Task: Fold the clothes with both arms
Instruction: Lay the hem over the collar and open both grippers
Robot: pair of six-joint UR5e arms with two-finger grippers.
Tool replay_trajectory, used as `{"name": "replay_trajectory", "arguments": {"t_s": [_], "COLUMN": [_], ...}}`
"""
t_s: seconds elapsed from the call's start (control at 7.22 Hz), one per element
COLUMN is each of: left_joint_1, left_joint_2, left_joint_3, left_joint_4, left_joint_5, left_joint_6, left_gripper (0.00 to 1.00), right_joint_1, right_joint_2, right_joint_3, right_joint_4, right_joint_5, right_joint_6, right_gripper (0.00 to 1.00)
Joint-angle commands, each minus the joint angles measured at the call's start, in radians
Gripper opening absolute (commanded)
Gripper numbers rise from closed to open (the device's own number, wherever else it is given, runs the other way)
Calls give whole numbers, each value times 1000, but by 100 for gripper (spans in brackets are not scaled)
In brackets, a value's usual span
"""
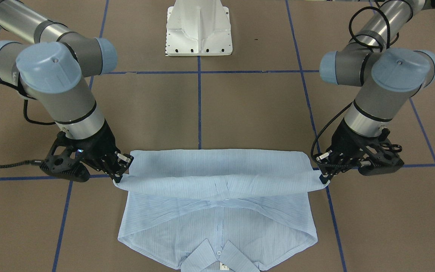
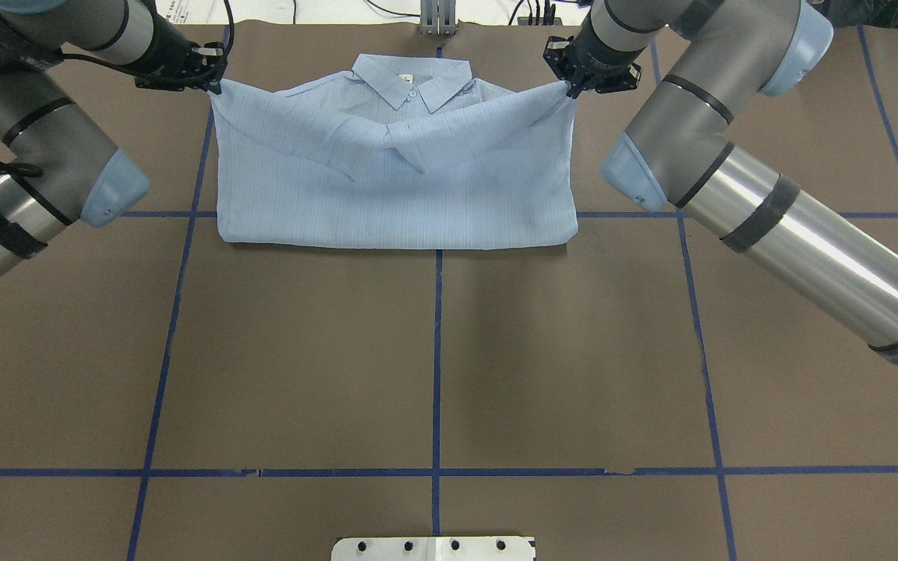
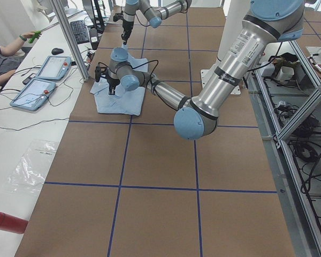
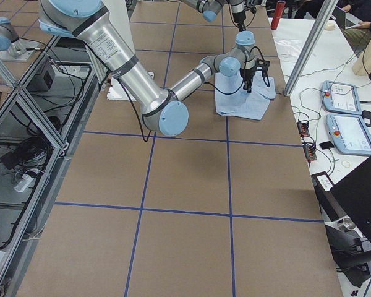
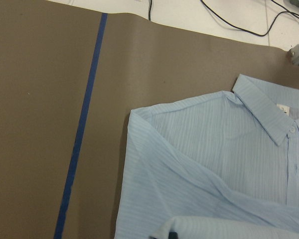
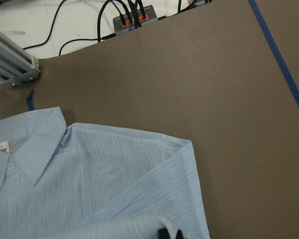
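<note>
So, from across the table, the shirt (image 1: 217,215) is strung between the two grippers. The right gripper (image 1: 122,174) pinches one end of the raised fold and the left gripper (image 1: 324,177) the other, fingers closed on cloth. The shirt's long axis runs from gripper to gripper. The collar (image 1: 217,257) points away from both, on the side opposite the white pedestal (image 1: 198,30). The brown table (image 1: 255,113) is gridded with blue tape (image 1: 199,105).

From overhead, the left gripper (image 2: 211,78) and right gripper (image 2: 574,84) each hold a far corner of the shirt (image 2: 394,195), the cloth drawn up into a peak at each. The collar (image 2: 411,82) sits midway between them, and the folded edge lies on the robot's side.

From the left end, the shirt (image 3: 120,99) lies beneath the near arm's gripper. Beyond it a bench carries a teach pendant (image 3: 49,68) and a keyboard (image 3: 82,32), and a person's arm (image 3: 10,45) rests there.

From the right end, the shirt (image 4: 244,102) spreads under the near gripper.

The left wrist camera looks down on a shirt (image 5: 214,169) shoulder, with tape alongside. The right wrist camera shows the other shoulder of the shirt (image 6: 114,164), with a power strip (image 6: 134,15) past the table's edge.
</note>
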Motion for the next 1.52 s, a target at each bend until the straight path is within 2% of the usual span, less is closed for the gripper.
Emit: {"name": "replay_trajectory", "arguments": {"t_s": [0.0, 0.14, 0.28, 0.42, 0.69, 0.97, 1.11, 1.25, 1.39], "left_joint_1": [-2, -2, -2, 0, 1, 3, 4, 7, 6], "left_joint_2": [-98, -131, -132, -135, -152, -163, -166, -168, -165], "left_joint_3": [185, 271, 312, 333, 418, 419, 416, 411, 408], "left_joint_4": [-115, -178, -230, -237, -310, -310, -312, -309, -310], "left_joint_5": [1, 2, 5, 6, 9, 9, 9, 11, 11], "left_joint_6": [-78, -95, -99, -111, -120, -120, -119, -134, -154], "left_gripper": [0, 0, 0, 0, 0, 0, 78, 99, 99], "right_joint_1": [17, 20, 19, 16, 11, 10, -4, -28, -26], "right_joint_2": [64, 87, 88, 88, 88, 94, 91, 79, 78], "right_joint_3": [-153, -208, -272, -308, -318, -310, -310, -311, -313], "right_joint_4": [50, 52, 123, 147, 149, 150, 185, 225, 227], "right_joint_5": [4, 4, 4, 2, 2, 2, -8, -62, -62], "right_joint_6": [-11, -23, -29, -31, -32, -32, -32, -37, -81], "right_gripper": [0, 0, 0, 0, 0, 0, 39, 99, 100]}}
